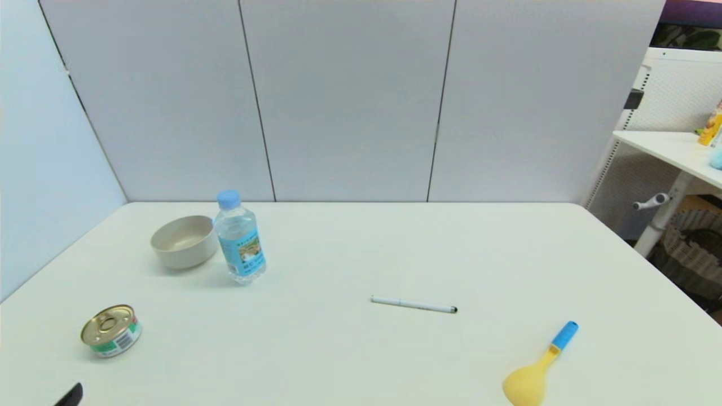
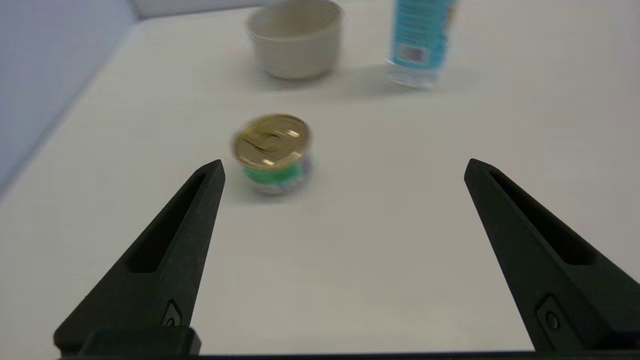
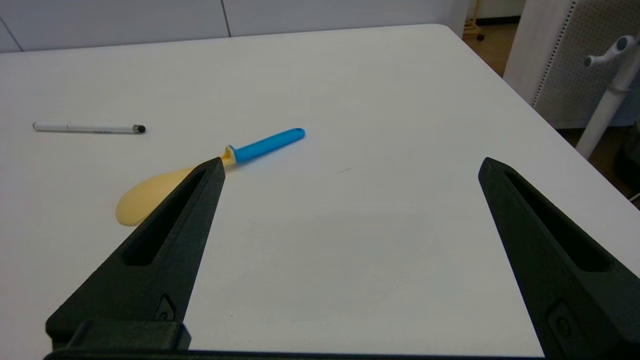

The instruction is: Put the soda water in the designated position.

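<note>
Standing upright beside bowl [image 1: 184,241]: soda water [image 1: 240,239], cap upward.

In the left wrist view the bottle [image 2: 419,47] is cut off at the top edge, cap unseen, and the can [image 2: 272,152] is blurred. In the head view only a black tip of the left gripper [image 1: 70,396] is seen, lower left; the spoon [image 1: 536,369] is clipped below.

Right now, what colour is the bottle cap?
Light blue; the bottle cap shows best in the head view.
</note>
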Action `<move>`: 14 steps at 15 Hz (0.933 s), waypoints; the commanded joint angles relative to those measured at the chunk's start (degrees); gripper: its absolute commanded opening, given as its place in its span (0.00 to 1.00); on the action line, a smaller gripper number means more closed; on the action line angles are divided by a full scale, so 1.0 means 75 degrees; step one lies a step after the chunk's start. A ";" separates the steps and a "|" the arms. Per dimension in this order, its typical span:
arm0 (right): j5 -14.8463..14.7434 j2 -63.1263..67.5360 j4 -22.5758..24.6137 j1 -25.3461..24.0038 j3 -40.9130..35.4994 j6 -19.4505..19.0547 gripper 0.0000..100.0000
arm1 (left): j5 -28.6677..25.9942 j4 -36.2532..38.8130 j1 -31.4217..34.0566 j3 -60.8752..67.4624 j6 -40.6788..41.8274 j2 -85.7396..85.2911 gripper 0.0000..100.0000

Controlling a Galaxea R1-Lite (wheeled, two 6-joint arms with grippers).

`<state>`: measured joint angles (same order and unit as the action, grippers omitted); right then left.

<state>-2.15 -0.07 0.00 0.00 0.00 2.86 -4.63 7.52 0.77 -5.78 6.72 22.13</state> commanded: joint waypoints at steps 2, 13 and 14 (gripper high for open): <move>-0.0007 0.0010 0.0000 0.0000 0.0000 -0.0007 1.00 | -0.0296 -0.0042 0.0226 0.0770 0.0218 -0.1263 1.00; -0.0007 0.0010 0.0000 0.0000 0.0000 0.0005 1.00 | 0.0149 -0.1003 -0.0126 0.0770 -0.0040 -0.2950 1.00; 0.0005 0.0010 0.0000 0.0000 0.0000 0.0005 1.00 | 0.0184 -0.1003 -0.0138 0.0770 -0.0052 -0.2950 1.00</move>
<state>-2.12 -0.07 0.00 0.00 0.00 2.89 -3.22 0.00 -0.24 0.00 6.30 0.21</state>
